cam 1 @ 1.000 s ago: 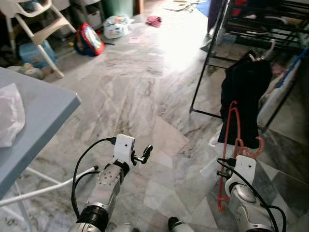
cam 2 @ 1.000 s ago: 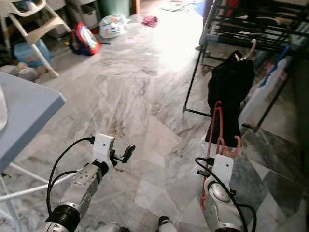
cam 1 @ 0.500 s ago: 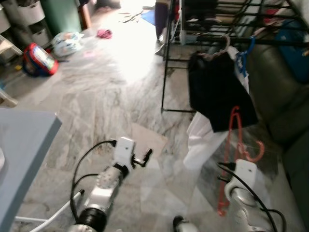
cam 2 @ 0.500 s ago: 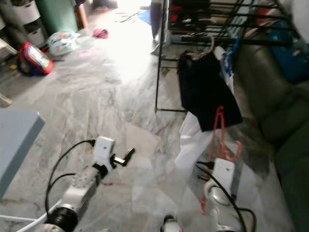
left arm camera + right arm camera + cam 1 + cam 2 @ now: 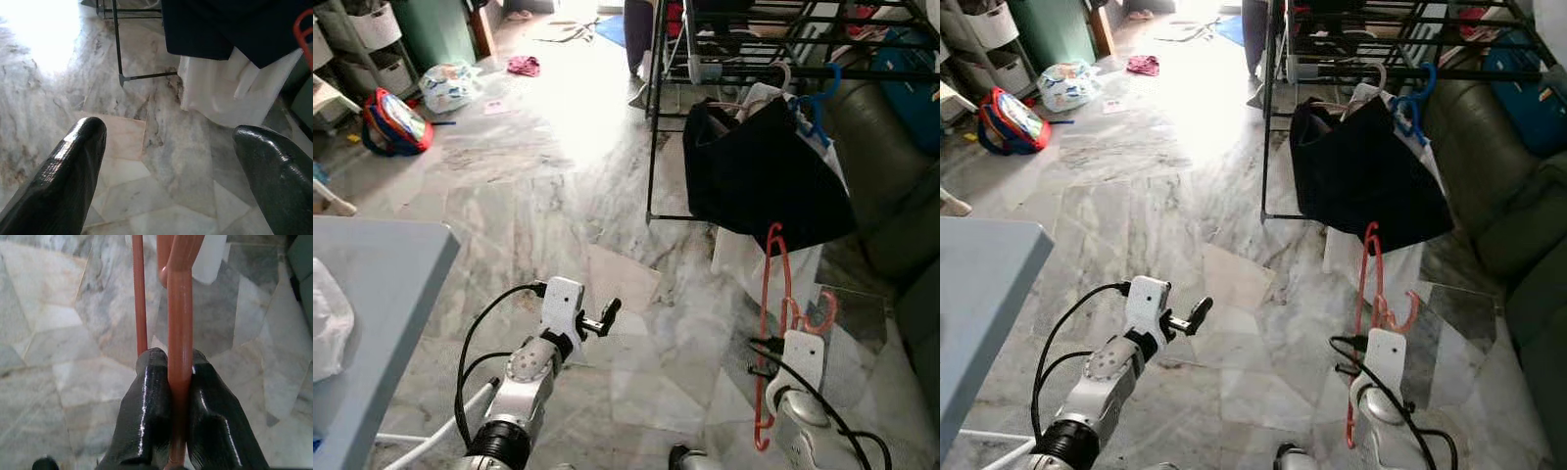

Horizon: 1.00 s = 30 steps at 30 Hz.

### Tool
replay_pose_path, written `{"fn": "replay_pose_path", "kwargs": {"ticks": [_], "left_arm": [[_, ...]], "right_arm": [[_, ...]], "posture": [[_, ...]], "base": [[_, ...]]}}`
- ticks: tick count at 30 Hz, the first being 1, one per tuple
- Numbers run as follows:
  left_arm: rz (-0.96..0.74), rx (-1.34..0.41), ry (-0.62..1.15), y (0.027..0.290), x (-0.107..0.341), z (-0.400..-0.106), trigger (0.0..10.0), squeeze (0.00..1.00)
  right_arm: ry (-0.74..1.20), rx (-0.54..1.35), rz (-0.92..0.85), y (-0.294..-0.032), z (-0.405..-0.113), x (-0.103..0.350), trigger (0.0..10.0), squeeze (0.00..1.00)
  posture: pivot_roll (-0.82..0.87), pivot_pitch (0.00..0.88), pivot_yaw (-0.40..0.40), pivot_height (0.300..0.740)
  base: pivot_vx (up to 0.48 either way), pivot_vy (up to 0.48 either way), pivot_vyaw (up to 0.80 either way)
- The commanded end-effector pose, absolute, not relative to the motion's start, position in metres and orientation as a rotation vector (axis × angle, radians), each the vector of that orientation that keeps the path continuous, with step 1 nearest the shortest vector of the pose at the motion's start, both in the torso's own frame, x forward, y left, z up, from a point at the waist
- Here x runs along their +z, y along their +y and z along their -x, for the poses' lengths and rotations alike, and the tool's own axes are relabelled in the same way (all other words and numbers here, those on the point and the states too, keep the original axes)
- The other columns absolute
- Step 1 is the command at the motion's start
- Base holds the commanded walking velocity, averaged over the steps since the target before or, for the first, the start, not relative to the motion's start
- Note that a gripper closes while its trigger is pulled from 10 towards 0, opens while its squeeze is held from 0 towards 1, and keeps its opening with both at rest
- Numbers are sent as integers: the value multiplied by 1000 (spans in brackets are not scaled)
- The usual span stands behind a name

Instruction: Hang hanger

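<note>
My right gripper (image 5: 180, 368) is shut on the shaft of a red plastic hanger (image 5: 770, 323), which stands upright at the lower right with its hook (image 5: 821, 313) curling to the right. The black drying rack (image 5: 652, 117) stands ahead at the upper right. On it hangs a black garment (image 5: 754, 166) beside a blue hanger (image 5: 822, 83), with a white cloth (image 5: 744, 262) under it. The red hanger's top reaches the garment's lower edge in the picture. My left gripper (image 5: 171, 137) is open with nothing between its fingers, held out high over the marble floor.
A grey-blue table (image 5: 386, 284) with a white plastic bag (image 5: 327, 328) stands at the left. A dark sofa (image 5: 891, 186) lies to the right of the rack. A red backpack (image 5: 396, 108), a filled bag (image 5: 450, 83) and a pink cloth (image 5: 522, 66) lie on the far floor.
The camera has swung to the right, so the rack and black garment now sit nearer and more central. Both arms have turned with it, the right gripper still holding the hanger.
</note>
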<state>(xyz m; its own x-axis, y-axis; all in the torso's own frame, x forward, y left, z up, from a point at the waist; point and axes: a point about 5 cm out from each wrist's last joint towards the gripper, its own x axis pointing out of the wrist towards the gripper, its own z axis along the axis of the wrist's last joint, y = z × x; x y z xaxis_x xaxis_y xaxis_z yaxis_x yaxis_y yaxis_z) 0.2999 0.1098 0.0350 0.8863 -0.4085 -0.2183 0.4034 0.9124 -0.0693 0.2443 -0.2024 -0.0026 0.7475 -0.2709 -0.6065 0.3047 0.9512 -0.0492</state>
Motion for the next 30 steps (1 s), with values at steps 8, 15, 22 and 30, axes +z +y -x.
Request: {"fn": "replay_pose_path", "kwargs": {"ticks": [8,15,22,30], "left_arm": [[5,-386,340,124,9,-284,10000,0],[-11,-385,320,123,13,-289,10000,0],[-12,-360,322,129,13,-290,10000,0],[-10,-353,319,128,12,-291,10000,0]], "right_arm": [[693,-299,-16,-205,-233,-6,10000,0],[675,-268,91,-206,-235,1,10000,0],[673,-262,106,-206,-238,3,10000,0],[675,-247,112,-204,-238,4,10000,0]], "posture": [[-80,153,8,740],[-82,155,7,740],[-81,155,6,740],[-81,155,4,740]], "base": [[0,0,0],[0,-148,0],[0,-306,0],[0,-322,0]]}}
